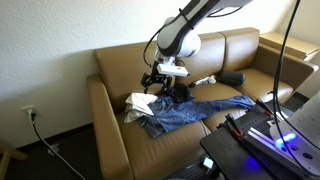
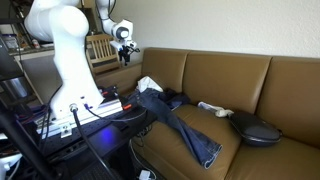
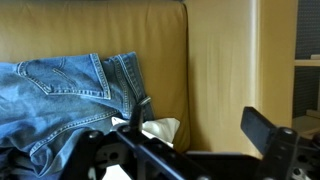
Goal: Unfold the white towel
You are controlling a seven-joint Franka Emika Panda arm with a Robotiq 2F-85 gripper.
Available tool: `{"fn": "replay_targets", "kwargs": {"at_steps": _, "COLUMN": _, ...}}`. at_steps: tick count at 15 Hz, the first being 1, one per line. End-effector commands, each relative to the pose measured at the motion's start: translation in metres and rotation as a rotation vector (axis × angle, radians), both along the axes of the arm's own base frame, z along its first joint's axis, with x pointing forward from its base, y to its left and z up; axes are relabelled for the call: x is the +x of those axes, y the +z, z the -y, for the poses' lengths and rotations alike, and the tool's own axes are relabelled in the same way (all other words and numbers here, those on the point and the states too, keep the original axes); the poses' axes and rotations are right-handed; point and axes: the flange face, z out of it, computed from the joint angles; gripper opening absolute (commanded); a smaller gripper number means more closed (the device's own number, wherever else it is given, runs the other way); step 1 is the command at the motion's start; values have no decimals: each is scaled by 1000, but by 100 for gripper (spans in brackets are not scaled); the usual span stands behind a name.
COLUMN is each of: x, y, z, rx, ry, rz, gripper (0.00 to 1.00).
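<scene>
The white towel lies crumpled on the seat of a brown couch, at the waist end of a pair of blue jeans. It also shows in the exterior view and as a small white patch in the wrist view. My gripper hangs a little above the towel and jeans, touching nothing. In the wrist view the gripper is open and empty, with the jeans to its left.
The brown couch has a tall backrest and an armrest close to the towel. A black rounded object and a small white item lie further along the seat. Equipment with cables stands in front.
</scene>
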Motion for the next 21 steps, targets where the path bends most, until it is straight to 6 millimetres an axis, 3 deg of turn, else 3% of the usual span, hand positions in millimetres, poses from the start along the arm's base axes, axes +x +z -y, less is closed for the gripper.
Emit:
{"fn": "replay_targets", "kwargs": {"at_steps": 1, "x": 2, "y": -66, "z": -26, "rx": -32, "ry": 26, "rz": 86, "gripper": 100}}
{"fn": "replay_targets", "kwargs": {"at_steps": 7, "x": 21, "y": -135, "z": -68, "rx": -237, "ry": 269, "rz": 340, "gripper": 100}}
{"fn": "replay_targets", "kwargs": {"at_steps": 12, "x": 41, "y": -168, "z": -94, "rx": -321, "ry": 343, "rz": 481, "gripper": 100}}
{"fn": "replay_targets", "kwargs": {"at_steps": 14, "x": 46, "y": -167, "z": -101, "rx": -324, "ry": 273, "rz": 442, "gripper": 100}}
{"fn": "replay_targets", "kwargs": {"at_steps": 15, "x": 37, "y": -167, "z": -93, "rx": -320, "ry": 311, "rz": 446, "gripper": 100}}
{"fn": "replay_targets", "kwargs": {"at_steps": 19, "x": 43, "y": -173, "z": -97, "rx": -335, "ry": 292, "rz": 450, "gripper": 100}}
{"fn": "replay_targets", "kwargs": {"at_steps": 21, "x": 48, "y": -198, "z": -90, "rx": -360, "ry": 303, "rz": 499, "gripper": 100}}
